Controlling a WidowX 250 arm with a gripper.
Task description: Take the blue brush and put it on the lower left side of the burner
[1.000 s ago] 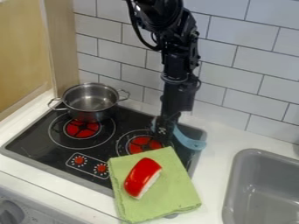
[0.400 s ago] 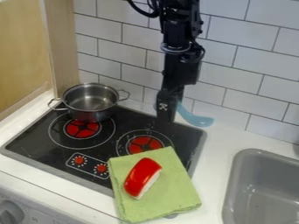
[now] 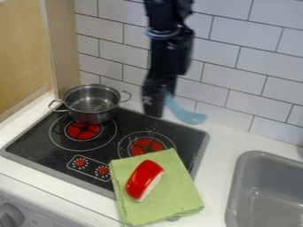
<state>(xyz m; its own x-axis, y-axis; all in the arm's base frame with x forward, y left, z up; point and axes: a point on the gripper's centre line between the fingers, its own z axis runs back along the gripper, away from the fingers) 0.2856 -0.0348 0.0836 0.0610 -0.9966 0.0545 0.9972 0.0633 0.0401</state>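
Note:
My gripper (image 3: pixel 155 106) hangs above the back edge of the stove, right of the pot, and is shut on the blue brush (image 3: pixel 186 115). The brush's curved light-blue end sticks out to the right of the gripper, raised in front of the tiled wall; its other end is hidden behind the gripper. Below, the black stove top (image 3: pixel 44 148) has two red burners, one at the left (image 3: pixel 83 130) and one at the right (image 3: pixel 146 146).
A steel pot (image 3: pixel 91 104) stands at the stove's back left. A green cloth (image 3: pixel 172 193) overlaps the stove's front right corner, with a red and white toy (image 3: pixel 144 180) on it. At the right is a grey sink (image 3: pixel 238 177); a wooden panel (image 3: pixel 66 48) rises at the left.
The gripper has lifted off the stove's right back area with the blue brush, then shifted left with it. Pot, cloth and red toy have stayed in place.

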